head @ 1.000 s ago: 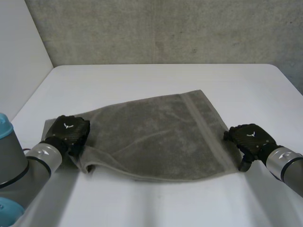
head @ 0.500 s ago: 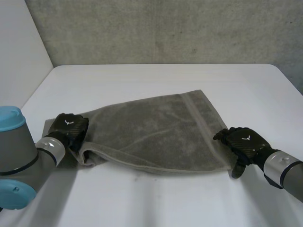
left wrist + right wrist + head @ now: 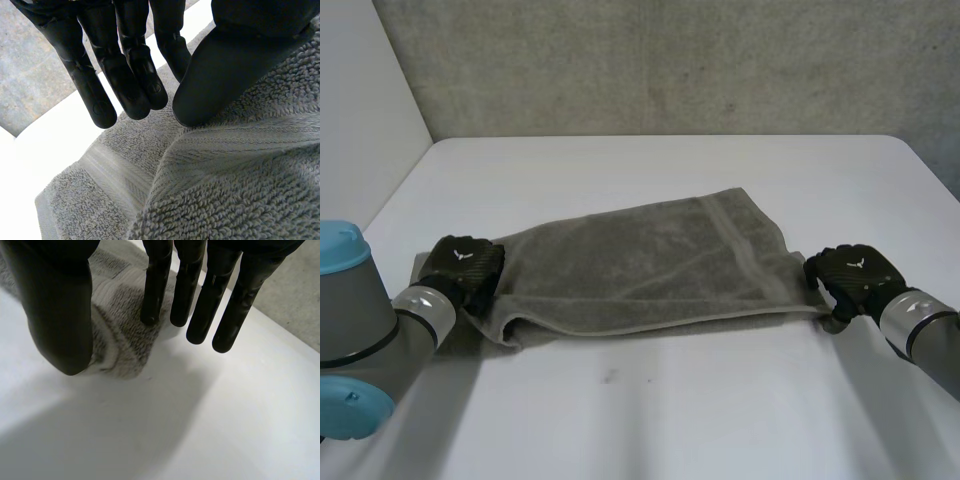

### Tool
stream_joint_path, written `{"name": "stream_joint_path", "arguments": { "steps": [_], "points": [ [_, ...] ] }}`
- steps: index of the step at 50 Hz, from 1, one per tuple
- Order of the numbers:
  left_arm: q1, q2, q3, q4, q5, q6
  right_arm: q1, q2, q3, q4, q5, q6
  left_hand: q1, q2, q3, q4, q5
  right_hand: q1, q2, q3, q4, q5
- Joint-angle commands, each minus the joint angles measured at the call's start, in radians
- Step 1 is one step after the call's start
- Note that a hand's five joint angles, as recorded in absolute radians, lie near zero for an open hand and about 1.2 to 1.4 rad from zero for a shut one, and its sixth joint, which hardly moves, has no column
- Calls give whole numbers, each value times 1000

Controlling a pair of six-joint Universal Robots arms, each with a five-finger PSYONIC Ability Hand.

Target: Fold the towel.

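Note:
A grey towel [image 3: 640, 265] lies stretched across the white table [image 3: 670, 420] between my two hands. My left hand [image 3: 465, 268] is at the towel's left end, shut on it. In the left wrist view a fold of the towel [image 3: 225, 190] runs between the thumb [image 3: 220, 75] and the straight fingers [image 3: 125, 75]. My right hand [image 3: 850, 278] is at the towel's near right corner. In the right wrist view that bunched corner [image 3: 120, 340] sits between the thumb [image 3: 60, 315] and the straight fingers [image 3: 155, 285], pinched there.
A concrete wall [image 3: 670, 60] stands behind the table's far edge and a white panel [image 3: 360, 130] closes the left side. Bare table surface lies in front of the towel and beyond it.
My right hand closed on the near right corner and drew it back and outward. The towel's near edge moved away and the cloth pulled straighter. The left hand stayed put.

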Motion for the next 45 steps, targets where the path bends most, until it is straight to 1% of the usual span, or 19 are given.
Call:
{"name": "stream_joint_path", "arguments": {
  "steps": [1, 9, 13, 18, 20, 21, 22, 23, 24, 25, 30, 31, 32, 33, 34, 35, 36, 41, 45],
  "points": [
    [1, 3, -1, 0, 0, 0, -1, -18, -34, 13, -6, 74, 205, 178, 180, 178, 195, -159, -141, -155, -156, -157],
    [2, 3, -4, -2, 0, 0, 13, 19, -64, 42, -4, 137, 205, 178, 180, 178, 195, -191, -174, -188, -189, -190],
    [3, 5, -5, -2, 0, 0, 13, 51, -77, 48, 2, 137, 205, 178, 180, 178, 195, -145, -127, -141, -142, -143],
    [2, 6, -7, -2, 0, -1, 11, 72, -89, 51, 2, 137, 205, 178, 180, 178, 195, -15, 2, -12, -12, -14],
    [3, 8, -7, -2, 0, -1, 11, 74, -94, 51, 3, 139, 205, 178, 180, 178, 195, 180, 198, 184, 183, 182],
    [3, 8, -7, -2, 0, -1, 11, 74, -94, 51, 3, 139, 205, 178, 180, 178, 195, 181, 199, 185, 184, 183],
    [3, 8, -7, -2, 0, -1, 11, 71, -95, 53, 3, 139, 205, 178, 180, 178, 195, 402, 420, 406, 405, 404],
    [3, 8, -7, -2, 0, -1, 11, 71, -95, 53, 3, 139, 205, 178, 180, 178, 195, 405, 422, 408, 407, 406],
    [3, 9, -7, -3, 0, -1, 10, 60, -94, 53, 5, 139, 205, 178, 180, 178, 195, 684, 701, 687, 686, 685],
    [3, 14, -7, -6, 0, -1, 10, 51, -94, 53, 5, 140, 205, 178, 180, 178, 195, 735, 752, 738, 738, 736],
    [2, 49, -12, -23, 3, -9, 8, -32, -77, 44, 14, 137, 205, 178, 180, 178, 195, 735, 753, 739, 738, 737],
    [-3, 69, -16, -31, 5, -11, 7, -55, -74, 44, 14, 137, 136, 109, 111, 109, 126, 735, 753, 739, 738, 737],
    [-3, 69, -16, -31, 5, -11, 7, -55, -74, 43, 14, 137, 135, 108, 110, 108, 125, 735, 753, 739, 738, 737],
    [-11, 86, -19, -38, 5, -17, 5, -72, -72, 43, 16, 137, -194, -220, -218, -220, -203, 735, 753, 739, 738, 737],
    [-11, 86, -19, -38, 5, -17, 5, -72, -72, 43, 16, 137, -197, -223, -221, -223, -206, 735, 753, 739, 738, 737],
    [-14, 101, -27, -43, 5, -27, 5, -81, -72, 43, 16, 137, -514, -540, -538, -540, -523, 735, 753, 739, 738, 737],
    [-21, 119, -36, -49, 6, -44, 4, -86, -72, 47, 16, 137, -659, -686, -684, -686, -669, 735, 753, 739, 738, 737],
    [-49, 219, -54, -72, 9, -119, 5, -86, -72, 48, 19, 133, -781, -807, -805, -807, -790, 735, 753, 739, 738, 737],
    [-57, 278, -90, -91, 20, -159, 5, -83, -72, 45, 20, 128, -793, -819, -817, -819, -803, 735, 753, 739, 738, 737]
  ]
}}
